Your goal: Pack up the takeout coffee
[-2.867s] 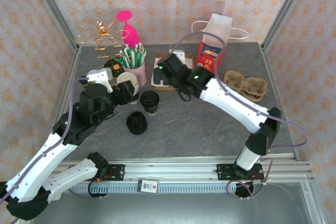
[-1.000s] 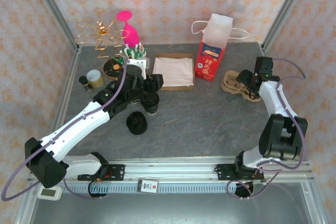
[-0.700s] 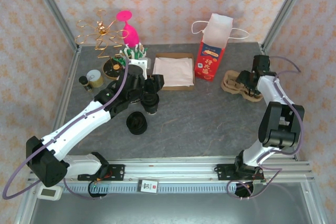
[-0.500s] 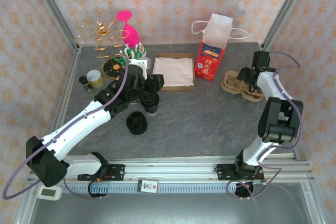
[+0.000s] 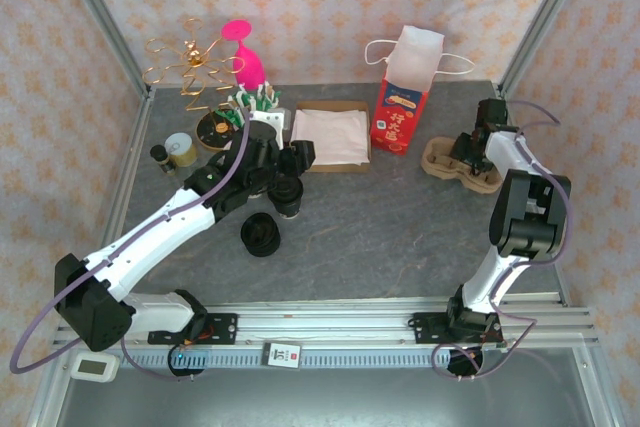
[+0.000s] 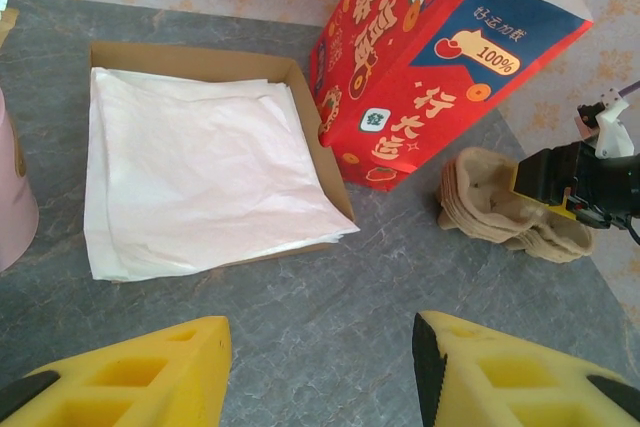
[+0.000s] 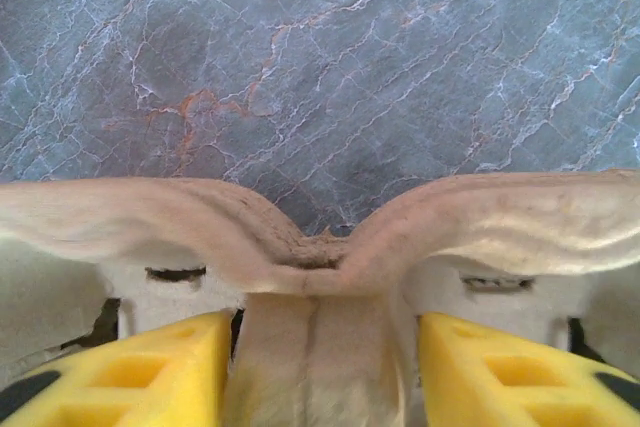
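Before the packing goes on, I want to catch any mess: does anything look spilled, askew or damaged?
Nothing spilled or broken. Only the napkins sit askew in their cardboard tray: the sheets are fanned, and one corner pokes over the tray's rim on the paper bag side.

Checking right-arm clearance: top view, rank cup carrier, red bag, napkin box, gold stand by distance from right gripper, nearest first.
1. cup carrier, at the right gripper
2. red bag, back right
3. napkin box, back centre
4. gold stand, back left
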`<move>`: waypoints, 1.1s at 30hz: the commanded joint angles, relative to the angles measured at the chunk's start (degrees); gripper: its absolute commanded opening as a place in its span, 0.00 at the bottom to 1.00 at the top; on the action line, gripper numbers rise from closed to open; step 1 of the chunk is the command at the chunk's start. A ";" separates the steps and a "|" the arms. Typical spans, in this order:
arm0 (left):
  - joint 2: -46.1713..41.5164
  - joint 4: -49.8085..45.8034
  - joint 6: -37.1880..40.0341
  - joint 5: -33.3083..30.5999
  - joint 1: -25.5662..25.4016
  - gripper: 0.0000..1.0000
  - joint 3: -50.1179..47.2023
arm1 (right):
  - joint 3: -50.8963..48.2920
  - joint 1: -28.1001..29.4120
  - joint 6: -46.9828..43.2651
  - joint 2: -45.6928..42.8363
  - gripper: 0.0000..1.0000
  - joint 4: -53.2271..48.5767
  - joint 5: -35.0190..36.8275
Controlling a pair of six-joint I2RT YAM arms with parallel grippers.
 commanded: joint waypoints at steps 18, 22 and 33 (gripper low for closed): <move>1.09 0.61 1.31 -0.13 0.39 0.53 2.07 | 1.21 0.75 2.35 1.52 0.58 -2.77 2.80; 0.87 0.52 1.30 -0.27 0.40 0.53 1.92 | 1.50 1.35 2.89 2.01 0.53 -3.01 4.43; 0.89 0.33 1.37 -0.40 0.40 0.54 1.94 | 2.77 2.13 4.06 1.22 0.47 -3.93 6.94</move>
